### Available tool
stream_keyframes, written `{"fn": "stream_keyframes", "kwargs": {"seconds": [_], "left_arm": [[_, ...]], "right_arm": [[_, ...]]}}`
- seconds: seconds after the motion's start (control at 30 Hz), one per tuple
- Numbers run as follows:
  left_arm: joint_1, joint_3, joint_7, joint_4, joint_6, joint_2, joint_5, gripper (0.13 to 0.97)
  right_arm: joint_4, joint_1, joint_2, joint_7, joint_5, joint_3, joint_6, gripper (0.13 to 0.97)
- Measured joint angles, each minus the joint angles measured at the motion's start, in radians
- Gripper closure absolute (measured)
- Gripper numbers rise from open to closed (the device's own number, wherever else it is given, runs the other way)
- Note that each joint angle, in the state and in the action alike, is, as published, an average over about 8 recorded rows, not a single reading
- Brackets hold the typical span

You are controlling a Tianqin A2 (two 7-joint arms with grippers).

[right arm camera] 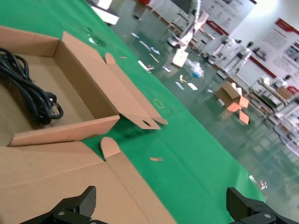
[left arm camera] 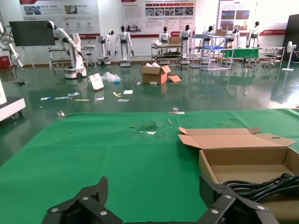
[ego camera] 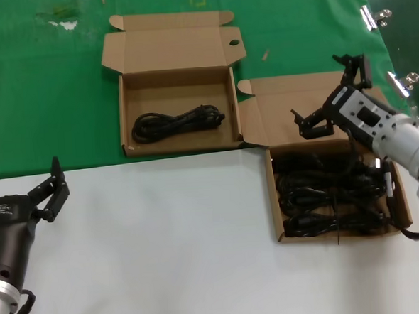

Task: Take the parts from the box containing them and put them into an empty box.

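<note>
**Right arm over the full box, claw empty**

Over the back of the full box (ego camera: 401, 209), the right gripper (ego camera: 332, 101) hangs with its fingers spread wide and nothing between them. Below it, toward the robot, several black cords (ego camera: 329, 192) lie stacked in rows across that tray. The other box (ego camera: 125, 119), up and to the left on the green cloth, is no longer bare: one cord (ego camera: 177, 122) lies along its floor. The left gripper (ego camera: 32, 188) hangs above the white table near the robot, also spread and empty, well apart from both boxes.

This looks like the reach for another cord. The next move calls for lowering the claw onto one bundle near its middle, closing on that one alone, and lifting it clear of its neighbours before carrying it across.
</note>
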Motion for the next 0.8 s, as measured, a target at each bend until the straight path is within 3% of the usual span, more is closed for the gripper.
{"fn": "stream_keyframes", "kwargs": {"seconds": [0.17, 0.47, 0.8], "left_arm": [[0.000, 0.000, 0.000, 0.000, 0.000, 0.000, 0.000, 0.368], [0.000, 0.000, 0.000, 0.000, 0.000, 0.000, 0.000, 0.224], [0.000, 0.000, 0.000, 0.000, 0.000, 0.000, 0.000, 0.166]], "right_arm": [[0.104, -0.082, -0.004, 0.097, -0.018, 0.016, 0.046, 0.129], [0.293, -0.231, -0.011, 0.269, -0.050, 0.046, 0.128, 0.129], [0.502, -0.396, -0.019, 0.460, -0.085, 0.079, 0.219, 0.129]]}}
